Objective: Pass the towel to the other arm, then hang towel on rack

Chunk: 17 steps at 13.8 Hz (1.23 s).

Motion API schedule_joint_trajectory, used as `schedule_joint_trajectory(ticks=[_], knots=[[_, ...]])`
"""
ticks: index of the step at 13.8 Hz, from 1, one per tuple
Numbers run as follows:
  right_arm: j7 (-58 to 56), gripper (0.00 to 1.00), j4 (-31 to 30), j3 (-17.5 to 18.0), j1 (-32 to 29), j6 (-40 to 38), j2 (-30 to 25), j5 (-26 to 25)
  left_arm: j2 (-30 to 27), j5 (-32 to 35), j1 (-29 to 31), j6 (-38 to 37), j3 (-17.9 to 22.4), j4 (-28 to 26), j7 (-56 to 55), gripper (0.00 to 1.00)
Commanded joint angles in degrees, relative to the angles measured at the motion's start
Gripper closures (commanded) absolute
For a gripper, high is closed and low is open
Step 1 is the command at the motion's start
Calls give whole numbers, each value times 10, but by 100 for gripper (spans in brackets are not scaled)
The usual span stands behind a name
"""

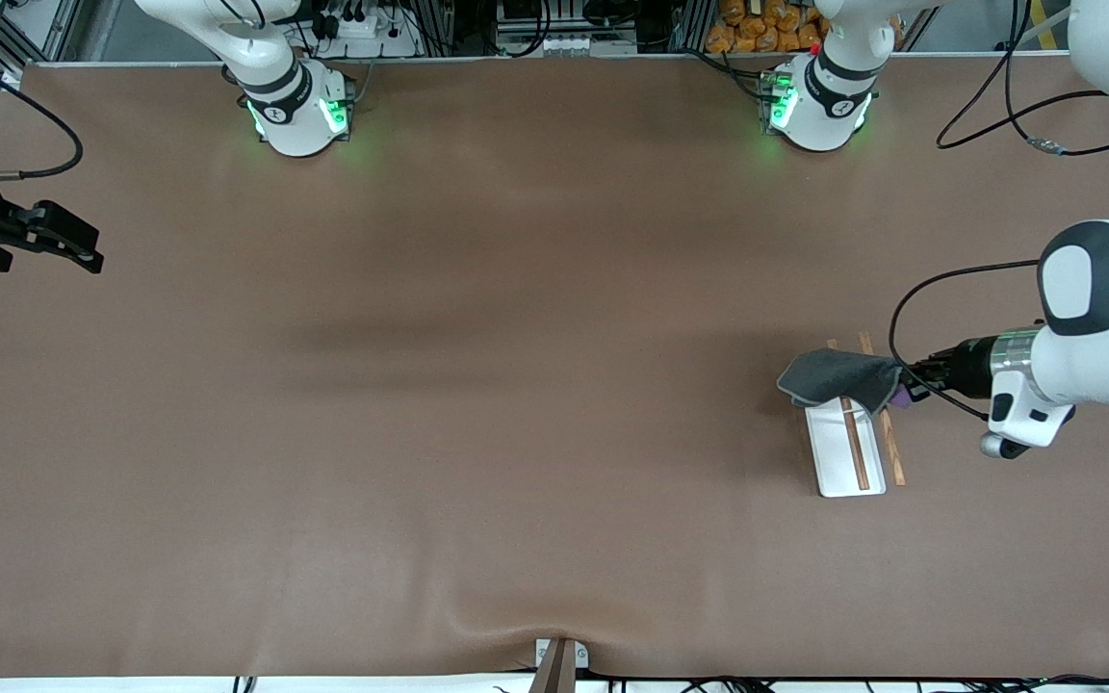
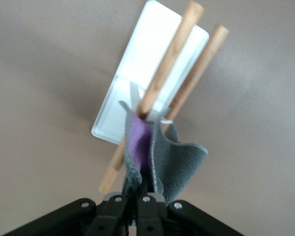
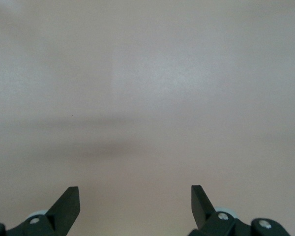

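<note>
Left gripper (image 1: 904,388): black two-finger gripper on the white jointed left arm, up in the air over the rack, toward the left arm's end of the table. Jaws pressed together on one edge of the cloth; in the left wrist view (image 2: 137,194) the fingers pinch the folded hem between them.

Towel (image 1: 838,376): small dark grey soft cloth with a lighter hem, held by the left gripper. It drapes across the two rods at the rack's end farther from the front camera. Left wrist view (image 2: 174,160): it hangs in folds, with a purple patch showing between them.

Rack (image 1: 841,452): flat white rectangular base plate on the table carrying two thin wooden rods (image 1: 858,445) side by side. Left wrist view: base (image 2: 142,64), rods (image 2: 169,59) running above it.

Right gripper (image 1: 59,236): black two-finger gripper, waiting at the right arm's end of the table, well apart from the towel. Jaws wide open, nothing between them; right wrist view (image 3: 135,206) shows only bare table.

Table (image 1: 477,385): brown covered surface.
</note>
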Motion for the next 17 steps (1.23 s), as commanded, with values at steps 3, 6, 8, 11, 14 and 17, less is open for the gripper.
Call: schedule_joint_trajectory(ticks=[3,6,8,11,14,17], knots=[[11,0,24,2,2,-18,5,-12,0,-45,56,-2,-6,18,70,100],[11,0,24,2,5,-20,5,-12,8,-53,81,-3,-6,16,119,100],[11,0,24,1,5,-20,5,-12,17,-57,84,-2,-6,16,121,100],[11,0,24,1,4,-20,5,-12,38,-72,84,4,-5,18,121,100],[11,0,23,1,3,-21,5,-12,51,-72,90,13,-4,19,121,100],[11,0,23,1,1,-25,5,-12,60,-73,109,12,-5,19,136,100]])
